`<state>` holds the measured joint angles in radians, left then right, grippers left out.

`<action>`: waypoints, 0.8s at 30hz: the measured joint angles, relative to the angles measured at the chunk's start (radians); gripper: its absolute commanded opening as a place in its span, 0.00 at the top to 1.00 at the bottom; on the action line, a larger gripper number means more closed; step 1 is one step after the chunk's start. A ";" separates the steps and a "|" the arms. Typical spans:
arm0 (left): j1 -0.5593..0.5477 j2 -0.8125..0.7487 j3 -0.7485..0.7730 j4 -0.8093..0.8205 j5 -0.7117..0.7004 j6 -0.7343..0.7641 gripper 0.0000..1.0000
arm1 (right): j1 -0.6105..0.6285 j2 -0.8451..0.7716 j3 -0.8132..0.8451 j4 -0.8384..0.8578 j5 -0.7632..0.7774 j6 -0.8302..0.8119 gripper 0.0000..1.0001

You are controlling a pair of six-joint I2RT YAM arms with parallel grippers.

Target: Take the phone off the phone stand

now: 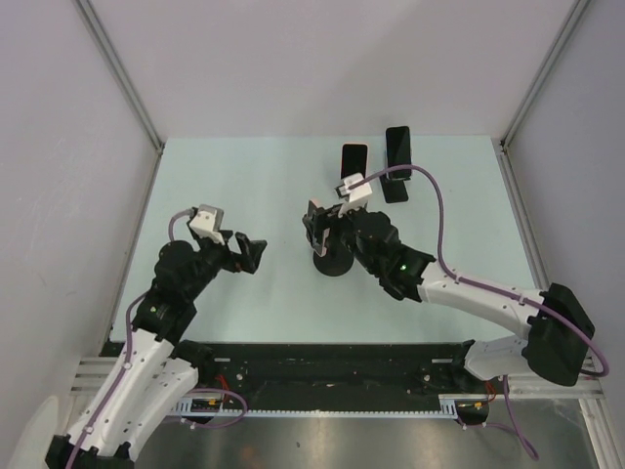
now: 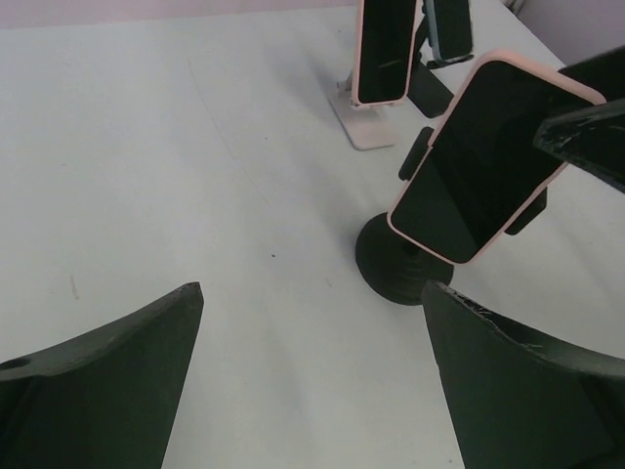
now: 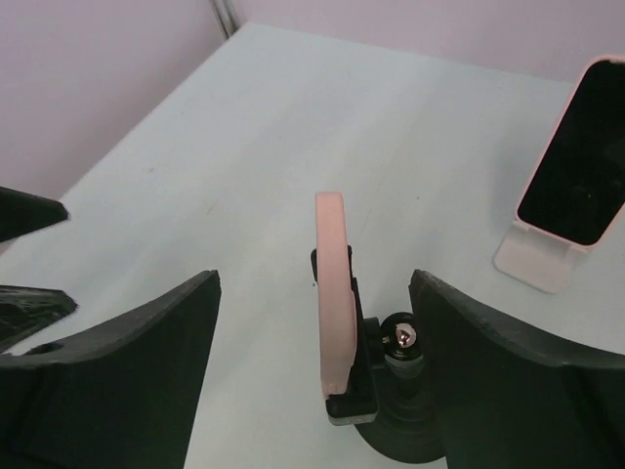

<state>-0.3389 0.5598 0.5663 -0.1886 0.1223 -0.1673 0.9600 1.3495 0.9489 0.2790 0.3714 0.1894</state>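
A phone in a pink case is clamped, tilted, in a black stand with a round base near the table's middle. In the right wrist view the phone is edge-on between my right gripper's open fingers, which stand apart from it on either side. The stand's ball joint is just right of the phone. My left gripper is open and empty, high over the table to the left of the stand. My right gripper is around the phone.
A second pink-cased phone leans on a white stand at the back. A dark phone on a black stand is beside it to the right. White walls enclose the pale table.
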 measured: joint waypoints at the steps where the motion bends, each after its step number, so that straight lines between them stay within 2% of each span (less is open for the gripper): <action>1: -0.007 0.014 0.006 0.000 0.004 -0.010 0.00 | 0.000 -0.014 0.000 0.004 0.000 -0.004 0.10; 5: -0.068 0.085 0.063 -0.001 -0.007 -0.063 0.00 | -0.001 -0.080 0.000 0.003 -0.002 -0.007 0.08; 8: -0.162 0.126 0.117 -0.001 -0.065 -0.096 0.00 | -0.014 -0.129 0.000 -0.006 -0.002 -0.006 0.08; 13: -0.426 0.242 0.254 0.011 -0.269 -0.129 0.00 | -0.108 -0.206 -0.004 -0.075 0.014 -0.002 0.07; 16: -0.532 0.325 0.317 0.024 -0.409 -0.140 0.00 | -0.184 -0.261 -0.040 -0.111 0.018 0.015 0.07; 19: -0.597 0.425 0.373 0.029 -0.533 -0.144 0.00 | -0.280 -0.336 -0.104 -0.159 0.013 0.047 0.07; 24: -0.623 0.567 0.433 0.028 -0.636 -0.146 0.00 | -0.369 -0.412 -0.179 -0.220 0.007 0.087 0.07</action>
<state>-0.9615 1.1271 0.9993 -0.1604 -0.5137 -0.3134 0.5911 0.9379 0.7704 0.0586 0.3782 0.2768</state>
